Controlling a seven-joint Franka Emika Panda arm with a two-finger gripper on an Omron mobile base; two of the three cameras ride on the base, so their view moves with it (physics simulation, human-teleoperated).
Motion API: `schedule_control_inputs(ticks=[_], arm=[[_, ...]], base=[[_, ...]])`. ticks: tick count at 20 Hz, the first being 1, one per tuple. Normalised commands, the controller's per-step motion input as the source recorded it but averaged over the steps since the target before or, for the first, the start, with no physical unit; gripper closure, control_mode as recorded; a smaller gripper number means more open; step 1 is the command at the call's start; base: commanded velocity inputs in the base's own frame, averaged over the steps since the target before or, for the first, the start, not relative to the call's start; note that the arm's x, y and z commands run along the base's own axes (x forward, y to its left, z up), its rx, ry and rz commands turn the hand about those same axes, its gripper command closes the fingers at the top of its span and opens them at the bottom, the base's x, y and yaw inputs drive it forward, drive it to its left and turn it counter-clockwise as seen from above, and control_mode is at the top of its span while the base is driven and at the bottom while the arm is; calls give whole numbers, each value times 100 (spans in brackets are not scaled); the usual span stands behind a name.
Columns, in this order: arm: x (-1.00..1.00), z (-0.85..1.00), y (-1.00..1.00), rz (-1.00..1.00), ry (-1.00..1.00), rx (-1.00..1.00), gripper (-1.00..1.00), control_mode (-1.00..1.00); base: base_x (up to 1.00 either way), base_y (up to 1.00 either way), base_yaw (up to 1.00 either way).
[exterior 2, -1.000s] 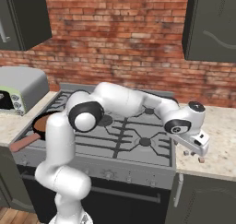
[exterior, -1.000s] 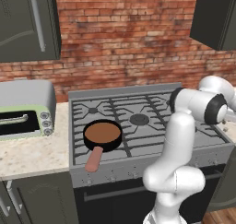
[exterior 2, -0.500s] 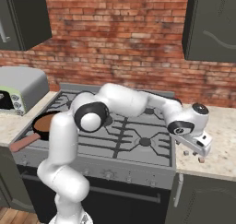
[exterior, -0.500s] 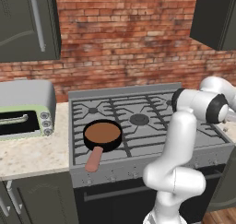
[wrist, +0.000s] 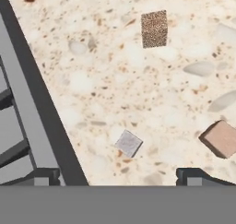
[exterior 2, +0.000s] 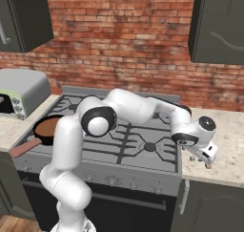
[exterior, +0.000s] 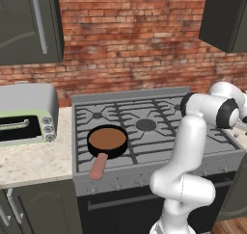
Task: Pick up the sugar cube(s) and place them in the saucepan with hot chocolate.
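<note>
Three small blocks lie on the speckled worktop [wrist: 152,89] under the hand: a pale grey-white cube [wrist: 128,143] between the fingers and just ahead of them, a pinkish-tan cube [wrist: 221,138] ahead of the right-hand fingertip and off to that side, and a brown speckled cube [wrist: 154,29] well ahead. All three are apart from each other and from the fingers.

Gripper [wrist: 117,176]: fingers spread wide, holding nothing. Right base view shows it low over the worktop just beside the stove [exterior 2: 128,145].

Saucepan with hot chocolate [exterior: 107,141] sits on the front left of the stove, handle toward the front edge, well apart from the fingers, on the far side of the cooktop.

Risks, as judged:
- Which blocks count as sugar is unclear from colour alone; closing on the wrong one is possible.
- Pale cube sits turned on the diagonal to the fingers; pads closing on corners could spin or flick it away.
- Stove edge lies just beside the left-hand fingertip; a descent drifting that way could strike it.
- Long carry over the grates; a weak pinch could drop the cube between them.

Hard to make out: fingertips are cut off at the bottom of the hand view, so their height above the worktop cannot be told. The blocks are tiny in the right base view.
</note>
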Motion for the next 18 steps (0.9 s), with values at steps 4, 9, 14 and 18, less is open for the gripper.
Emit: schedule_control_inputs(ticks=[4, 9, 14, 18], arm=[[14, 0, -4, 0, 15, -1, -100, -100], [37, 17, 0, 0, 34, -1, -100, -100], [15, 1, 0, 0, 12, 1, -100, -100], [0, -1, -14, -1, 1, 3, -100, -100]], base=[[0, 0, 0], [0, 0, 0], [0, 0, 0], [0, 0, 0]])
